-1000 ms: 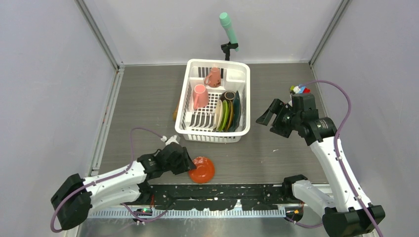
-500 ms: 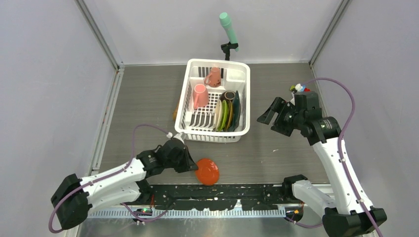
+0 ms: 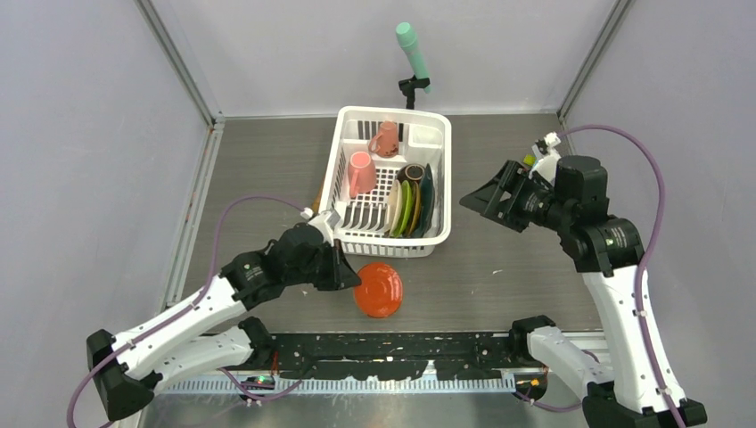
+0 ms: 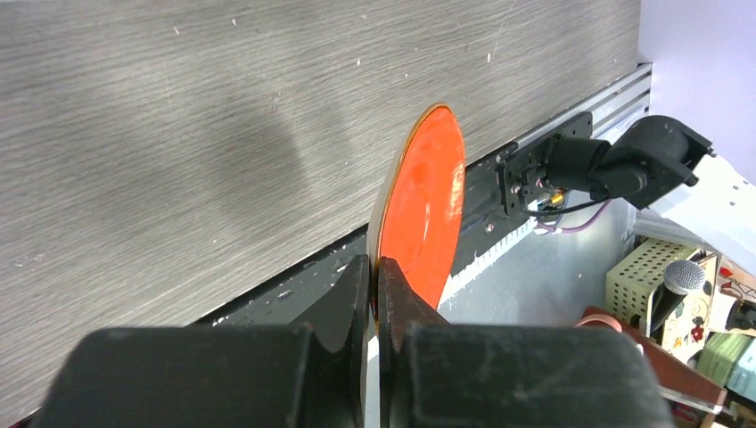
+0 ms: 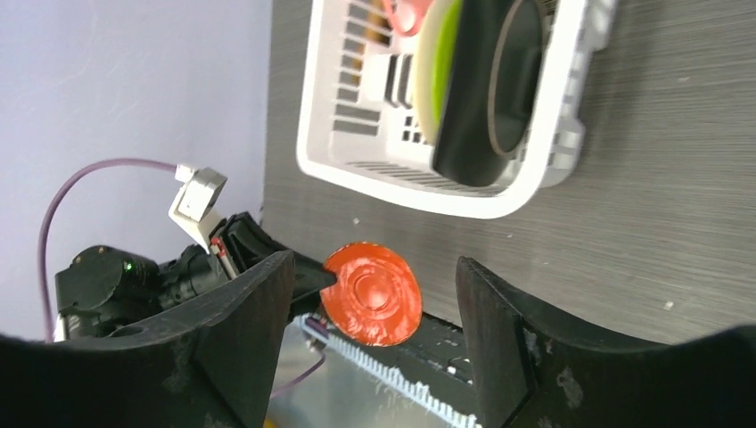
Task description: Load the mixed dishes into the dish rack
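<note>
Well, from where I stand, one grey wood-grain table (image 3: 267, 178) carries everything, and one white dish rack (image 3: 379, 242) sits on its far middle. Behind the rack one mint-green cylinder (image 3: 413, 49) leans on a black stand.

Two arms reach in from the near edge. The right gripper (image 3: 486, 198) hangs in the air to the right of the rack, jaws spread wide and holding nothing. The left gripper (image 3: 348, 278) is just in front of the rack's near wall, jaws pinched narrow on the rim of the red-orange dish (image 3: 378, 289). That dish stands on edge over the table, outside the rack. I cannot tell whether it touches the table.

Inside the rack I count four plates standing upright side by side: a cream plate (image 3: 393, 209), a green plate, a yellow patterned plate (image 3: 406, 207) and a dark teal plate (image 3: 427, 201). Two pink mugs (image 3: 360, 172) sit left and further back, and one small brown bowl (image 3: 411, 173) rests behind the plates.
</note>
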{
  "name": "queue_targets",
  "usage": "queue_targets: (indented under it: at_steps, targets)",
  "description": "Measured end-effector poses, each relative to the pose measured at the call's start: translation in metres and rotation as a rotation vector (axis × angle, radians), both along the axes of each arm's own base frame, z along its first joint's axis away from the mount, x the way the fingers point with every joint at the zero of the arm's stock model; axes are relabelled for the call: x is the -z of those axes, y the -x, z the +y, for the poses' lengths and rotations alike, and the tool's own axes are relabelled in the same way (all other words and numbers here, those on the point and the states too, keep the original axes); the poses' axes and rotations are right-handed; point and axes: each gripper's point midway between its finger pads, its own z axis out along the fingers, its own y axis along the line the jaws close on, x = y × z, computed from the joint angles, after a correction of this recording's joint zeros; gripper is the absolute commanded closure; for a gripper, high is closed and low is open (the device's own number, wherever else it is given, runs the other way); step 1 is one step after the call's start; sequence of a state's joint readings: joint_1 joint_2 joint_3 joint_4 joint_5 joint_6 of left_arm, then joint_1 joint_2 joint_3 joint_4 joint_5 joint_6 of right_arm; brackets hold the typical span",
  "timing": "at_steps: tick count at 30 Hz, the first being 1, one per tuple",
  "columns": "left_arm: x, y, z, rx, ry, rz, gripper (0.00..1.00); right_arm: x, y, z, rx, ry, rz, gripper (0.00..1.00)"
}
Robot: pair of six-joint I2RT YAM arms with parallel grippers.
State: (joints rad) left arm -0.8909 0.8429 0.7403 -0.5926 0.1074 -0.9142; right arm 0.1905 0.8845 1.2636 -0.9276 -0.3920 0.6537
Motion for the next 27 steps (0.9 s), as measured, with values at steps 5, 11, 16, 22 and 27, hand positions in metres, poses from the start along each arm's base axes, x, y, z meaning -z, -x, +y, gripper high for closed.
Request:
queue_targets:
  at_steps: [5, 11, 16, 22, 27]
  targets:
    - [-0.033, -0.013, 0.002, -0.004, 0.001, -0.113, 1.00, -0.006, -0.007, 0.025, -0.109, -0.107, 0.024, 0.31]
    - [-0.096, -0.050, -0.003, -0.033, 0.077, -0.284, 1.00, -0.009, -0.014, 0.053, -0.223, -0.250, 0.061, 0.33]
    - [-0.109, -0.096, -0.012, -0.051, 0.174, -0.262, 1.00, -0.011, -0.014, 0.080, -0.338, -0.296, 0.076, 0.34]
    - [-0.117, -0.127, -0.017, -0.054, 0.290, -0.219, 1.00, 0.002, -0.024, 0.094, -0.361, -0.294, 0.126, 0.36]
    - [-0.149, -0.128, -0.025, -0.008, 0.393, -0.246, 1.00, 0.007, -0.034, 0.092, -0.321, -0.275, 0.121, 0.41]
